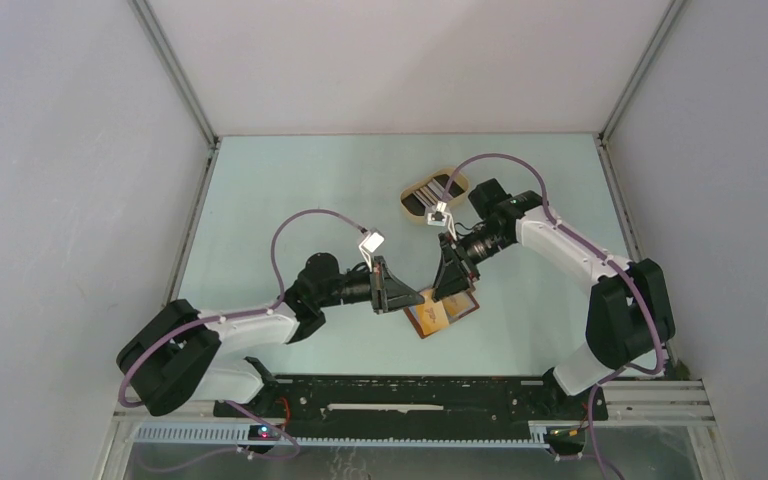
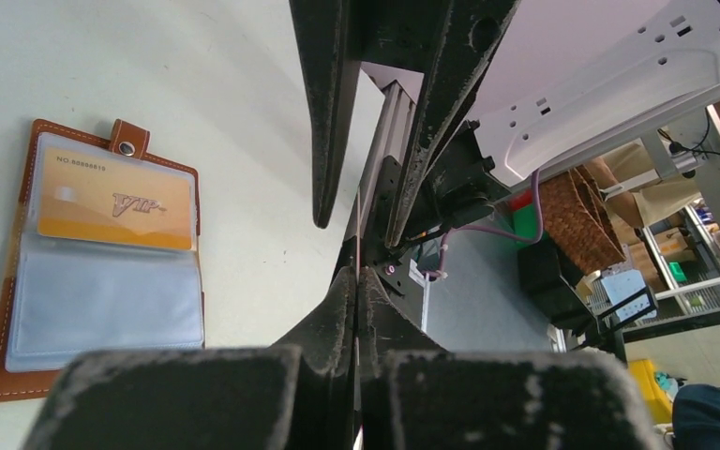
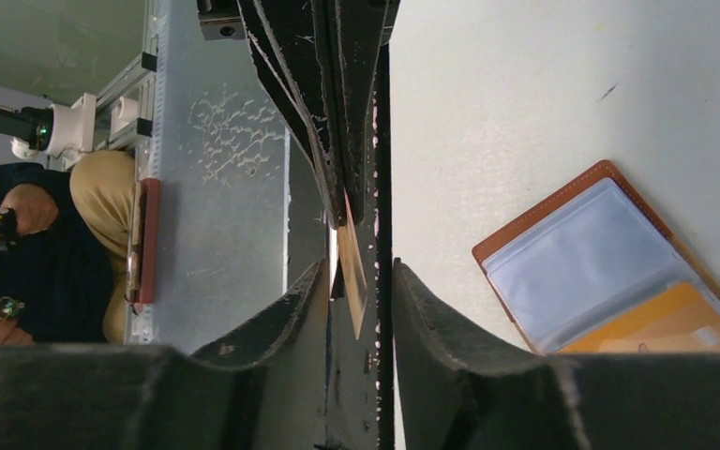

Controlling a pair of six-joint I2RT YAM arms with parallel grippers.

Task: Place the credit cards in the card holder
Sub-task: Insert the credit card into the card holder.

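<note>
The card holder (image 1: 442,313) lies open on the table, reddish-brown with clear sleeves. It also shows in the left wrist view (image 2: 103,272) and the right wrist view (image 3: 600,262). A gold card (image 2: 112,202) sits in one sleeve. My left gripper (image 1: 415,297) (image 2: 358,281) is shut on a thin pale card (image 2: 358,234), held edge-on above the table beside the holder. My right gripper (image 1: 444,290) (image 3: 359,269) is open, with its fingers (image 2: 323,122) on either side of that card (image 3: 352,291). More cards (image 1: 430,192) lie in the tray.
A beige oval tray (image 1: 408,205) stands at the back, behind the right arm. A black rail (image 1: 410,395) runs along the table's near edge. White walls enclose the table on three sides.
</note>
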